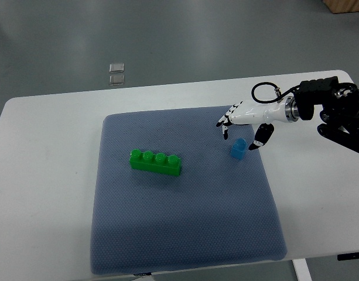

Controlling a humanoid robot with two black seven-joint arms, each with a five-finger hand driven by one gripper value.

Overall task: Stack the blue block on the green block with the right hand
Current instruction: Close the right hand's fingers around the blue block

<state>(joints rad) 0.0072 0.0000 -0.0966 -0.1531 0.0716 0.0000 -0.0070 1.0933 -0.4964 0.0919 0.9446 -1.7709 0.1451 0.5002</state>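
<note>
1. The right robot hand (pixel 245 124) reaches in from the right edge and hangs over the far right part of the mat (pixel 185 234), fingers spread and holding nothing. Its thumb (pixel 259 138) points down just beside the blue block (pixel 238 148); whether it touches cannot be told. If the thumb comes down first, it may push the block away rather than trap it.

2. The blue block is small and stands slightly tilted in the picture, just below the robot hand. A pinch that lands off-centre would likely tip it or squeeze it out sideways, since so little surface is there to grip.

3. The mat looks soft and textured. A nudged block may catch and topple on it instead of sliding, and end up on its side.

4. The green block (pixel 155 163) lies well apart to the left, long, with four studs up and turned a little. The blue block must arrive squared to those studs; if it twists in the grip, it would probably sit crooked or fall off.

5. Pressing down on one end could rock or shift the green block on the mat.

6. The counter (pixel 44 175) under the mat is bare around it; a dropped block could roll there.
</note>
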